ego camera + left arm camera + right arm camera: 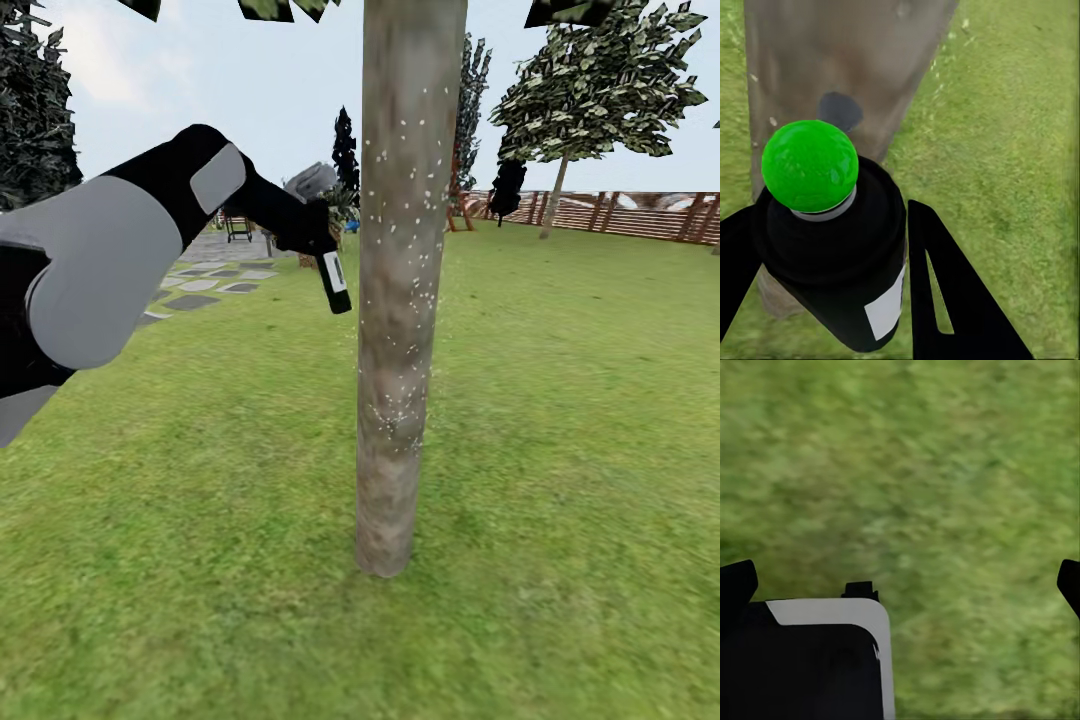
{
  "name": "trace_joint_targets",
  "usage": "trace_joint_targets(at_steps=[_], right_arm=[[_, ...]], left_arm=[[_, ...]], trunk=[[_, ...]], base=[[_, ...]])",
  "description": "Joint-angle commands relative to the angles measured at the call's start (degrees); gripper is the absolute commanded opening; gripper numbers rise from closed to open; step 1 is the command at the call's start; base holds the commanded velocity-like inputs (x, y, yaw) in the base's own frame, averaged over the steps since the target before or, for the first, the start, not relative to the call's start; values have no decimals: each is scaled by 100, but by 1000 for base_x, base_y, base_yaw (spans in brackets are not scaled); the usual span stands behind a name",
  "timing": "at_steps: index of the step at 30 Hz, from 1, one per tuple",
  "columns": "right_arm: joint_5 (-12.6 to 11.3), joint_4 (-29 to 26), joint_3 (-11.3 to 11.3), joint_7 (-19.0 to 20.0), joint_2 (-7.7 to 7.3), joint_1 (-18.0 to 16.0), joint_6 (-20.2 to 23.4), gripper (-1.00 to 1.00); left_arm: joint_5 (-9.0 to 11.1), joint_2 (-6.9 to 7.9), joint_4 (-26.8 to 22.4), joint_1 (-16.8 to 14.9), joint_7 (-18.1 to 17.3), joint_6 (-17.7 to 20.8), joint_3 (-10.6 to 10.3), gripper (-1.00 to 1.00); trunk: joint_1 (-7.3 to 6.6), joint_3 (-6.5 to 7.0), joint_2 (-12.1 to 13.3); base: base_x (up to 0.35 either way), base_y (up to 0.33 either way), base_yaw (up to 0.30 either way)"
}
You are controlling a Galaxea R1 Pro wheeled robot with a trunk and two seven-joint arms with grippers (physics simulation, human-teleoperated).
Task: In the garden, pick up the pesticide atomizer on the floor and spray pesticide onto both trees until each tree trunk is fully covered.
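Observation:
A thick grey-brown tree trunk (405, 300) stands straight ahead on the lawn, dotted with white pesticide specks (403, 200) from high up down to its lower part. My left gripper (315, 235) is just left of the trunk, shut on the pesticide atomizer (333, 272), whose dark labelled body hangs below the fingers. In the left wrist view the atomizer (832, 247) shows a green dot on top and sits between my fingers (960, 300), facing the trunk (832, 67). A second tree (590, 90) stands far back on the right. My right gripper (902, 583) is open over grass.
A brown slat fence (640, 215) runs along the far right. Grey paving stones (200, 285) lie back left beyond my left arm. Dark narrow trees (345, 150) rise behind the trunk. Grass (560, 450) surrounds the trunk on all sides.

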Motion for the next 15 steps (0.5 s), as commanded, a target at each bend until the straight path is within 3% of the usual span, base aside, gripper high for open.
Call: trace_joint_targets(at_steps=[1,6,12,15], right_arm=[[0,0,0,0,2,0,0,100],[0,0,0,0,4,0,1,100],[0,0,0,0,3,0,-2,100],[0,0,0,0,2,0,2,100]], left_arm=[[-6,-70,118,1,7,-68,2,-100],[-10,-148,237,22,10,-381,0,-100],[-10,-345,251,736,32,-1040,-1,-100],[-10,-345,251,1015,39,-1105,0,-100]], trunk=[[0,1,-1],[0,1,-1],[0,1,-1],[0,1,-1]], base=[[0,0,0],[0,0,0],[0,0,0],[0,0,0]])
